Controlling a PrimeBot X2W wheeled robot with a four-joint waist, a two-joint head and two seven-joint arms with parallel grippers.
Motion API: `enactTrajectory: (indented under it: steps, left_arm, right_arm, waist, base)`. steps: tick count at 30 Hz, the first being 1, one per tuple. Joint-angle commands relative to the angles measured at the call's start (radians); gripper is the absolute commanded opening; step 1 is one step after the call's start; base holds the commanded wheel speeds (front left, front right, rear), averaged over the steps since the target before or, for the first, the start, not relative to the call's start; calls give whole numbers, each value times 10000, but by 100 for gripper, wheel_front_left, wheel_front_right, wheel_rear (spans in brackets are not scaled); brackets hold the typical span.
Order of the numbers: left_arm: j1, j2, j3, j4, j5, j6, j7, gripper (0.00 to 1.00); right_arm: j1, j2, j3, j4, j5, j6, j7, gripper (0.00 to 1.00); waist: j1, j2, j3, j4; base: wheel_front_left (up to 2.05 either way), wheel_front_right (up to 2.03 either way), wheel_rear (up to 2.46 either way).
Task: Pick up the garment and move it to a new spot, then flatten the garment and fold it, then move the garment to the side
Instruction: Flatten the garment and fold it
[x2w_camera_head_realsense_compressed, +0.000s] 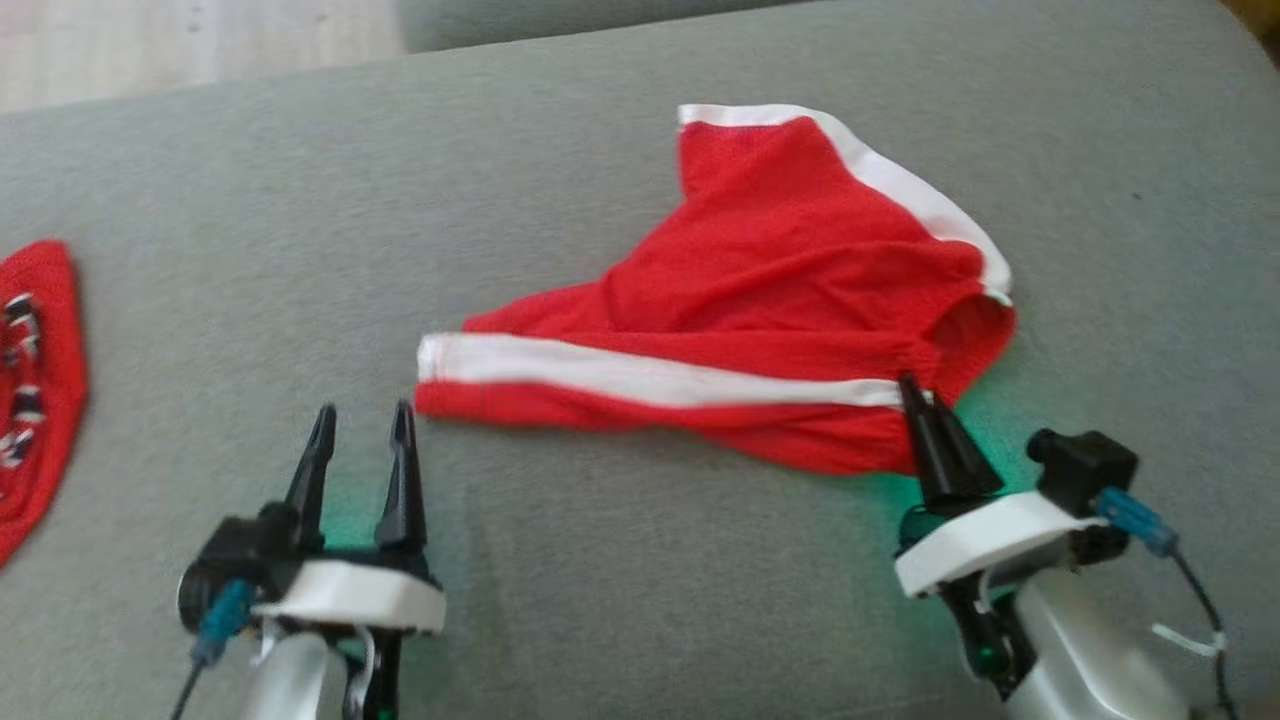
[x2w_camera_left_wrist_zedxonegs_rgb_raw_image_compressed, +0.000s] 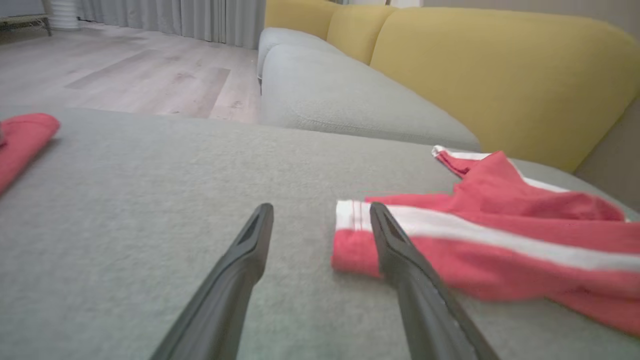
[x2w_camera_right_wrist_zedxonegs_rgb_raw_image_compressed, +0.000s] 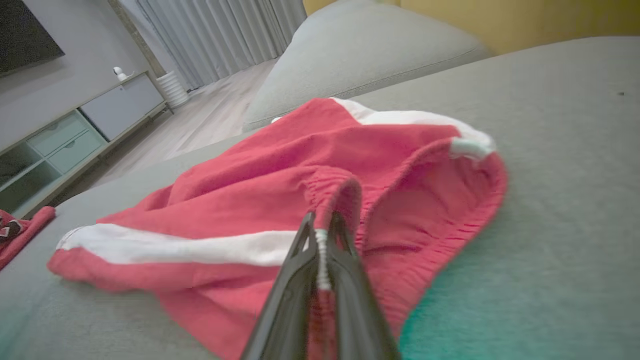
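**Item:** red shorts (x2w_camera_head_realsense_compressed: 760, 290) with white side stripes, the garment to be moved. They lie rumpled on a grey cushion (x2w_camera_head_realsense_compressed: 600, 150). One leg is thrown up on the far side and the other is stretched along the near edge.

**Right gripper** (x2w_camera_head_realsense_compressed: 912, 392): at the shorts' near right corner. Its jaws are clenched on the gathered waistband (x2w_camera_right_wrist_zedxonegs_rgb_raw_image_compressed: 340, 185), and a ridge of red cloth stands up between the fingers in the right wrist view.

**Left gripper** (x2w_camera_head_realsense_compressed: 364, 415): just left of the shorts' near leg hem (x2w_camera_head_realsense_compressed: 430, 370). Its jaws are released and grasp nothing. Whether a finger touches the hem cannot be told.

**Also present:** a second red cloth (x2w_camera_head_realsense_compressed: 40, 380), patterned, well to the left of the shorts.

**Step in hand, as judged:** the pick-up. One corner is secured and the other is not.

**Handling notes:**
- Bring the left jaws round the striped end of the hem, taking every layer, before any lift. A one-sided lift would likely leave the shorts hanging in a bunch.
- This is thin cloth on a soft cushion, so the fingers probably need to press down a little to catch the hem rather than skim over it.
- Raise both ends level, with the cloth lightly taut between them.
- Avoid sharp tugs, which could slip the waistband free.
- Set the shorts down clear of the second red cloth.
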Motion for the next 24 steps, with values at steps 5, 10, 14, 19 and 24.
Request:
enactTrajectory:
  steps: [5,10,14,19,24]
  left_arm:
    - [-771,25,-233,209,-947,-147,-95,100]
    - [-1137,24,-1222,841,-2167,-178,-95,100]
    - [-1371,155,-1963,1307,-2766,-181,-95,100]
    - [-1669,470,-2499,1343,-3430,-182,-95,100]
    - [-1790,816,-3086,1365,-3752,-183,-95,39]
  right_arm:
    - [99,-333,106,-751,95,-7,-40,0]
    - [154,-327,50,-821,41,-7,-40,0]
    - [147,-233,34,-778,-27,-7,-40,0]
    - [79,-133,47,-710,-114,-7,-40,0]
    - [28,-84,20,-696,-151,-7,-40,0]
  waist:
    - [0,0,174,-631]
    - [0,0,296,-894]
    - [0,0,369,-953]
    - [0,0,442,-974]
    - [0,0,431,-973]
  base:
    - [0,0,0]
    - [0,0,0]
    - [0,0,0]
    - [0,0,0]
    - [0,0,0]
